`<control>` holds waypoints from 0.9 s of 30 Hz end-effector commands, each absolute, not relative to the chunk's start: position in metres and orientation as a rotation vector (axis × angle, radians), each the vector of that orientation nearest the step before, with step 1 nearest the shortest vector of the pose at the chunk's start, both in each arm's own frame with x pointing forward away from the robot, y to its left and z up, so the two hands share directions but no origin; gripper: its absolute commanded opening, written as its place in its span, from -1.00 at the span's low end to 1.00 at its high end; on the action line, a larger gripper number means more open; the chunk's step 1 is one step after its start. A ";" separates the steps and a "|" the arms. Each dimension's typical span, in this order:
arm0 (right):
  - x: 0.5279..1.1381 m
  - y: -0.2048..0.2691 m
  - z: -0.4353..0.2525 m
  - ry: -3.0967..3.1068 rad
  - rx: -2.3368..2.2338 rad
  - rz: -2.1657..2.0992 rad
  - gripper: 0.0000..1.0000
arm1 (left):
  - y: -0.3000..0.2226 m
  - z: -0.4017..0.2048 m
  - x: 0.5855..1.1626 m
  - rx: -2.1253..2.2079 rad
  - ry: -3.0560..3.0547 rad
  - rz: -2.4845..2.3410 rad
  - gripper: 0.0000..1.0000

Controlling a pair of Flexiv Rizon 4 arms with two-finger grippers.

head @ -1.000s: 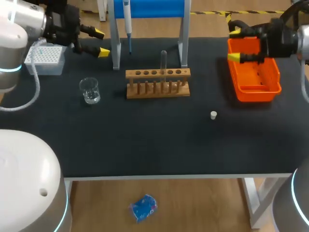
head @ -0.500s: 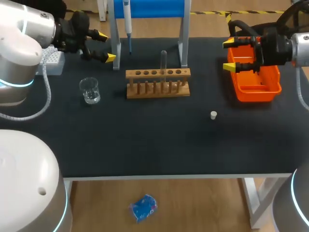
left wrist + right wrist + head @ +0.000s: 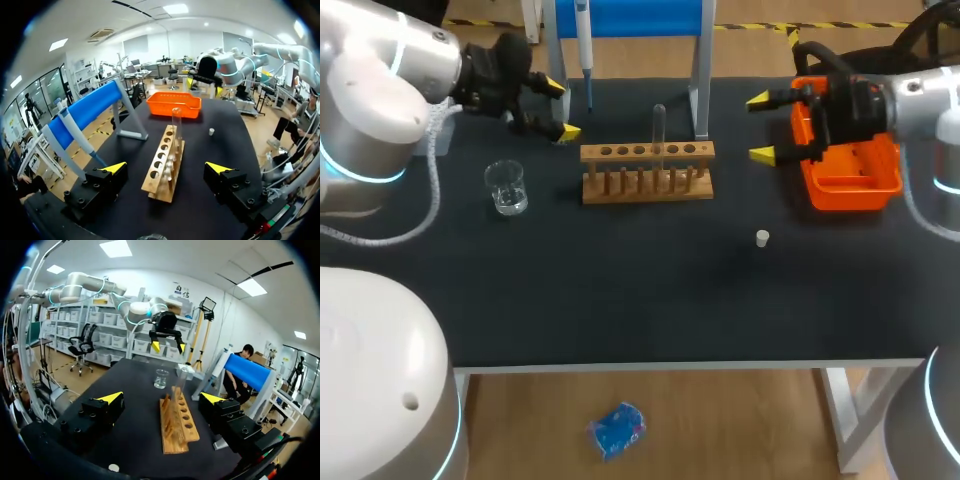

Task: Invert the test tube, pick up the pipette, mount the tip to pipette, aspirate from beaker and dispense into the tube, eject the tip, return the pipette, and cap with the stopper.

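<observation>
Left fingers [image 3: 557, 85] gape wide and empty at ten o'clock of the rack [image 3: 647, 170]. Right fingers [image 3: 763, 155] are equally spread and empty at its two o'clock. The test tube [image 3: 659, 125] stands upside down in the rack, and the stopper [image 3: 762, 238] lies on the table [image 3: 620, 300] at four o'clock.

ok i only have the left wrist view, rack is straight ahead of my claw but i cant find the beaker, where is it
observer: The head view shows the beaker standing on the table off the left end of the rack, apart from it. It sits nearer the robot than the left claw, which is why your camera looks out past it.
operator: ok and the right claw, i just see the arm far off, is it holding anything
observer: No. In the head view the right claw is open with its yellow tips wide apart and nothing between them. It hangs between the rack's right end and the orange bin.
</observation>
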State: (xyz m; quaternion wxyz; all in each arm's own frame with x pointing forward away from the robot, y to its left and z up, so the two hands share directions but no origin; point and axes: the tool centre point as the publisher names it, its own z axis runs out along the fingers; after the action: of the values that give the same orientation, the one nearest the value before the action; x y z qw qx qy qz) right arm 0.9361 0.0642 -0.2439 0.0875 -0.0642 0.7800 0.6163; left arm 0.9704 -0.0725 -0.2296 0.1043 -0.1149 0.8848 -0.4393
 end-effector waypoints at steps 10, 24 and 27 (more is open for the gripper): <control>0.970 0.113 -0.276 2.332 -0.206 1.986 1.00 | -0.086 -0.233 0.974 -0.363 2.623 -1.286 1.00; 0.985 0.159 -0.283 2.300 -0.191 2.135 1.00 | -0.086 -0.233 0.974 -0.363 2.623 -1.286 1.00; 0.989 0.168 -0.283 2.296 -0.205 2.160 1.00 | -0.086 -0.233 0.974 -0.363 2.623 -1.286 1.00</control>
State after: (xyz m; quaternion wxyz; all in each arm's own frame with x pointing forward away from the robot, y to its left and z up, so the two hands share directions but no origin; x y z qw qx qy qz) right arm 0.9777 0.1595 -0.2776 0.0067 -0.0522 0.7315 0.6798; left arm 0.9733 -0.0866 -0.2337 0.1005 -0.1231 0.8860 -0.4356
